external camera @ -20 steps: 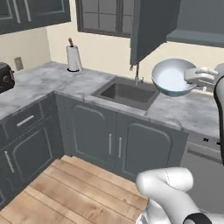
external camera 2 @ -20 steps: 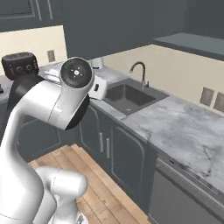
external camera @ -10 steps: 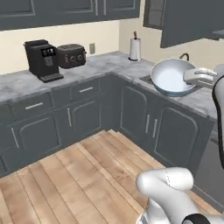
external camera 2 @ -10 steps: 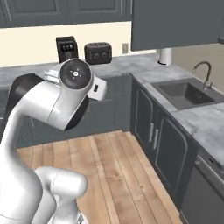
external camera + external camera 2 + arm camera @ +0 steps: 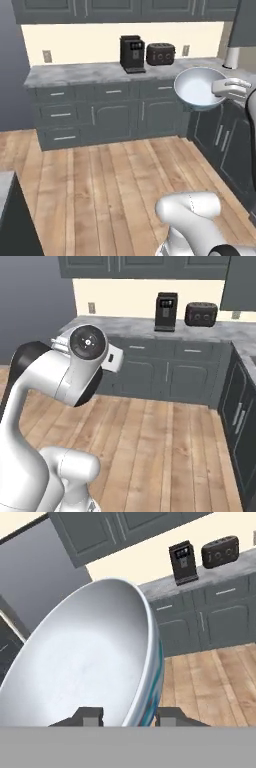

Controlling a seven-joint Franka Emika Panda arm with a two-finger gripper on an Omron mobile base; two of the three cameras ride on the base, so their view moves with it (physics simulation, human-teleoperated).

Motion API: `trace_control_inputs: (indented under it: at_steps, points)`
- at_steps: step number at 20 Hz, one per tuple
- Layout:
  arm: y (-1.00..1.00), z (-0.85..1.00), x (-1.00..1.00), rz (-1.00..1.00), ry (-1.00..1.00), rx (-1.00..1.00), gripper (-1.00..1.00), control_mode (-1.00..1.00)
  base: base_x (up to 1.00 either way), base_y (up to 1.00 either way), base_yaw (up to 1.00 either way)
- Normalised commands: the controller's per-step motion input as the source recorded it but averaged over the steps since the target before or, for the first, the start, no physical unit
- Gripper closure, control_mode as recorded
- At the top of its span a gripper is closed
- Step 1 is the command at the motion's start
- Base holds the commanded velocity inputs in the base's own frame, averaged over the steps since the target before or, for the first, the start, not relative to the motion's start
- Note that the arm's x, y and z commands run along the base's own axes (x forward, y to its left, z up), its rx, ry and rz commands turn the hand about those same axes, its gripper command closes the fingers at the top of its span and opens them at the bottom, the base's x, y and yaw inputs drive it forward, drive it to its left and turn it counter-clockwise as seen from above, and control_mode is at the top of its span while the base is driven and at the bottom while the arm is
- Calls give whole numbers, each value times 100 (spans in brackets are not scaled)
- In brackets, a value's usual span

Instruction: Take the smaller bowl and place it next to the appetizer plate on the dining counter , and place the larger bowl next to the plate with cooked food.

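Note:
My gripper [image 5: 226, 89] is shut on the rim of the smaller bowl [image 5: 196, 90], holding it up in the air at the right of the left base view. The bowl is tipped on edge, its pale inside facing the camera. In the hand view the smaller bowl [image 5: 85, 662] looms large, with a strip of blue pattern along its outer right side. The gripper [image 5: 130, 717] has one dark fingertip [image 5: 90, 716] inside the rim and the other outside. The larger bowl and both plates are out of view; a corner of the dining counter shows at the lower left of the left base view.
A marble-topped cabinet counter [image 5: 90, 72] runs along the back wall with a black coffee machine [image 5: 132, 54] and a toaster [image 5: 160, 54]. A paper towel roll [image 5: 231, 57] stands at the right corner. Wooden floor [image 5: 110, 185] lies in front. A dark edge [image 5: 12, 220] shows at lower left.
The whole picture has swung: the camera has turned from the sink corner to the wall with the coffee machine and toaster. The bowl stays in the gripper in the same pose.

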Motion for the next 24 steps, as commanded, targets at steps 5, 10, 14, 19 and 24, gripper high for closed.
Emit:
trace_control_inputs:
  at_steps: [5, 10, 14, 19, 24]
  points:
    - [0, 0, 0, 0, 0, 0, 100, 100, -65, -4, 80]
    - [0, 0, 0, 0, 0, 0, 100, 100, -66, -1, 81]
    - [0, 0, 0, 0, 0, 0, 100, 100, -74, -1, 78]
    - [0, 0, 0, 0, 0, 0, 100, 100, -49, 2, 78]
    - [0, 0, 0, 0, 0, 0, 100, 100, -1, 28, 73]
